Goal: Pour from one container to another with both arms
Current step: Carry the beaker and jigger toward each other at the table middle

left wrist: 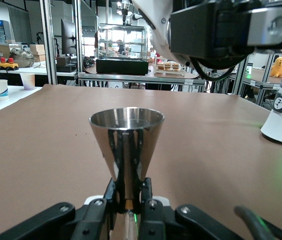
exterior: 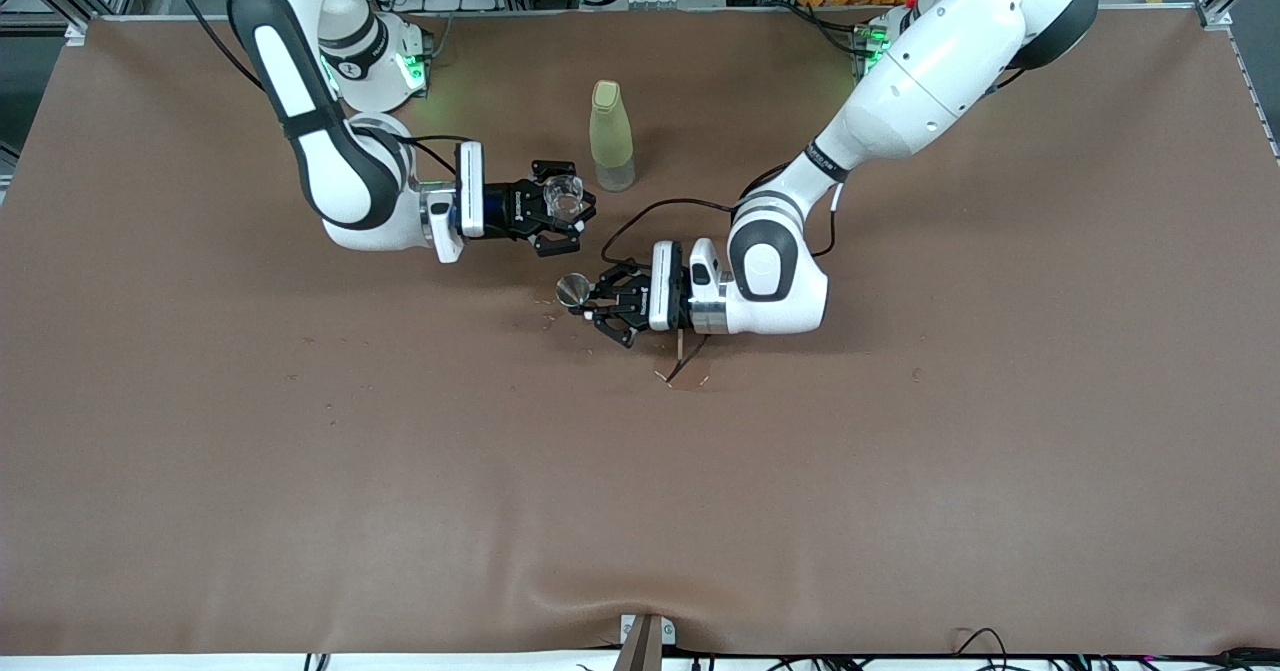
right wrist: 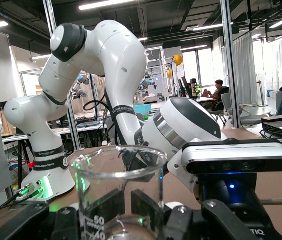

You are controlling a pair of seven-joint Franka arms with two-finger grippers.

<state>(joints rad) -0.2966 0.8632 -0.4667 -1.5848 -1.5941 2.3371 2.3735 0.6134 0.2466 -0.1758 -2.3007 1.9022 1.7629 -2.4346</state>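
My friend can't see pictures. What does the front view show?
Two white robot arms hold tiny vessels above a brown table: the right gripper grips a clear cup, and the left gripper grips a shiny metal jigger, upright and close together. A tall yellow-green bottle stands beside the cup.

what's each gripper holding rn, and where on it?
Left gripper: metal jigger, pinched at its narrow waist. Right gripper: clear cup, around its lower wall.

- The clear cup (exterior: 566, 194) is showing see-through, with white printed marks.
- The jigger (exterior: 573, 291) is gleaming silvery, with dark streaks reflecting down its cone.
- The bottle (exterior: 611, 136) is glowing pale yellow-green.
- The worktop (exterior: 640, 471) is lying plain brown.
- Both arms are showing white with black joints.
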